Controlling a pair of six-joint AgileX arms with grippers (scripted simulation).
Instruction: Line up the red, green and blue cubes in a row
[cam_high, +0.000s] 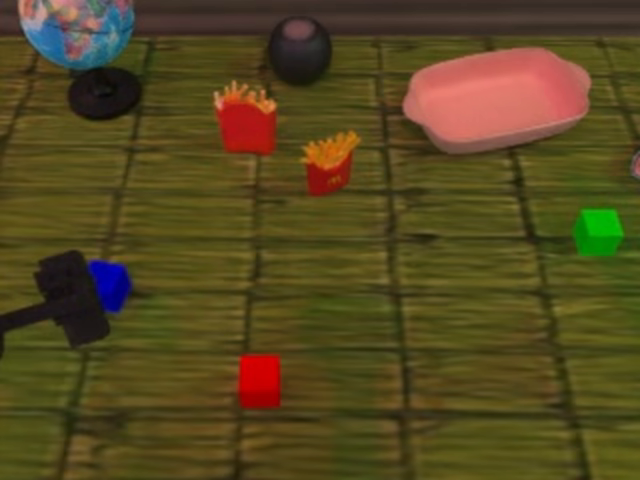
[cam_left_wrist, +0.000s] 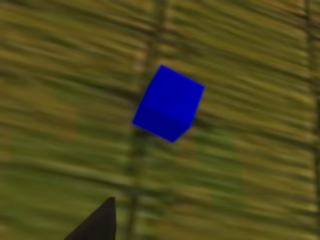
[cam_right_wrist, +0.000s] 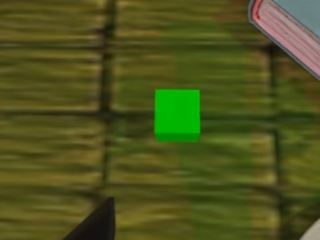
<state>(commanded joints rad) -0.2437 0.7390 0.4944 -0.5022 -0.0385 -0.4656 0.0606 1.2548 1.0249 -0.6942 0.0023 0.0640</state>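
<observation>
Blue cube (cam_high: 110, 284): on the woven mat table (cam_high: 450, 330) near its left edge, about halfway down, turned corner-on in the left wrist view (cam_left_wrist: 169, 102). Left gripper (cam_high: 72, 298): just beside the cube on its left-edge side, partly overlapping it from above; the arm reaches in from the left edge. Only one dark fingertip (cam_left_wrist: 97, 222) shows at the wrist, clear of the cube, so grip state cannot be told. Red cube (cam_high: 259, 381): toward the near edge, left of centre, alone. Green cube (cam_high: 598, 232): by the right edge, mid-depth, square-on below the right wrist camera (cam_right_wrist: 177, 115). Right gripper: outside the top view; one fingertip (cam_right_wrist: 95, 222) visible, state unknown. Along the far edge: globe (cam_high: 78, 30), dark round pot (cam_high: 299, 50), pink dish (cam_high: 495, 98), two fries cartons (cam_high: 246, 118). What may be a book (cam_right_wrist: 292, 27) lies near the green cube.
</observation>
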